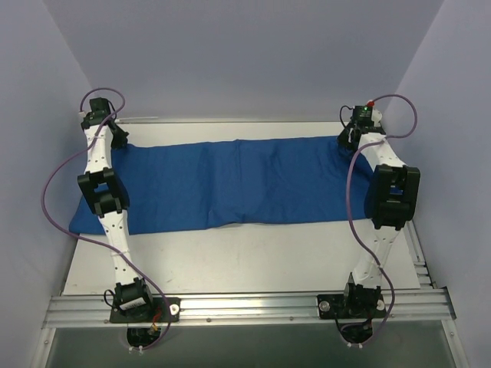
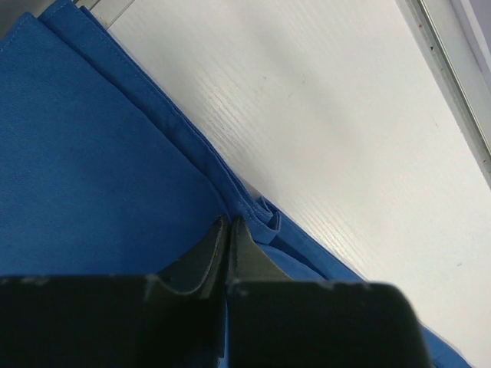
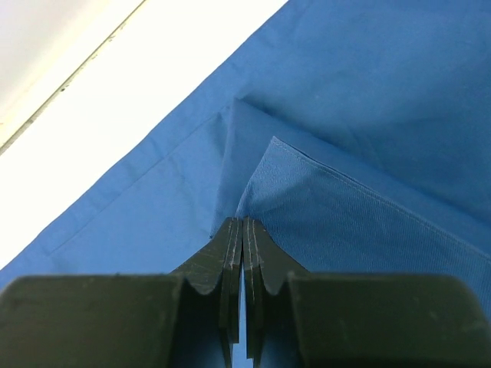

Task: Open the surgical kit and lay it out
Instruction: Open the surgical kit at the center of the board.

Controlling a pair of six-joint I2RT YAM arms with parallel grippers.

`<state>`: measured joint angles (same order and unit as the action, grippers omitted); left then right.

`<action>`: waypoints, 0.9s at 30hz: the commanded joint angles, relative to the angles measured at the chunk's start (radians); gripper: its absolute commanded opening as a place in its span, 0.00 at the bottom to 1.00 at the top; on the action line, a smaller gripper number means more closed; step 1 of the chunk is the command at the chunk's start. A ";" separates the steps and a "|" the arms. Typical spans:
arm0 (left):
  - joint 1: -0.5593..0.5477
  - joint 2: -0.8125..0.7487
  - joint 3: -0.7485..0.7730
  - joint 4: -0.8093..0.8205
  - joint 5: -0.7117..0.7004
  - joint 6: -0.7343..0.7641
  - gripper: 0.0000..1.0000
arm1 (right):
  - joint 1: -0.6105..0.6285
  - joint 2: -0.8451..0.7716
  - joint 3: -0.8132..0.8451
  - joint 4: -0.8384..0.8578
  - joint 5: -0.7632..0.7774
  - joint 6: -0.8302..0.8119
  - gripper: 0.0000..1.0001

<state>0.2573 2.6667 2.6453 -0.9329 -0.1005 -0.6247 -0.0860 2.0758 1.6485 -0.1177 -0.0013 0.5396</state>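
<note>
Lying as a long folded band: blue cloth wrap (image 1: 230, 180) | left gripper (image 2: 230, 226) is pinching hem | right gripper (image 3: 243, 226) is pinching corner

The cloth wrap (image 3: 368, 92) is matt royal-blue woven fabric. Its twill weave shows plainly just ahead of the right gripper (image 3: 243, 224), along a stitched hem. The fingers (image 3: 229, 253) are matt black plastic, scuffed pale at the edges. Beyond the left gripper (image 2: 229, 224), the white table (image 2: 345, 130) shows fine ridged grain and a soft sheen.
</note>
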 commanded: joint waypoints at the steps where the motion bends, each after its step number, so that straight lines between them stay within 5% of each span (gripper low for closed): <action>1: 0.005 -0.100 -0.014 -0.012 -0.019 0.005 0.02 | 0.005 0.012 0.059 0.001 -0.032 0.025 0.00; 13: -0.049 -0.301 -0.154 -0.110 -0.202 0.180 0.02 | -0.032 0.107 0.165 -0.013 -0.052 0.059 0.00; 23: -0.064 -0.284 -0.139 -0.152 -0.159 0.211 0.02 | -0.034 0.089 0.171 -0.026 -0.022 0.037 0.00; 27: -0.099 -0.387 -0.280 -0.127 -0.202 0.211 0.02 | -0.029 0.079 0.142 -0.017 -0.032 0.037 0.00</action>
<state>0.1902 2.3898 2.4325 -1.0496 -0.2649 -0.4328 -0.1230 2.1937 1.7817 -0.1280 -0.0414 0.5793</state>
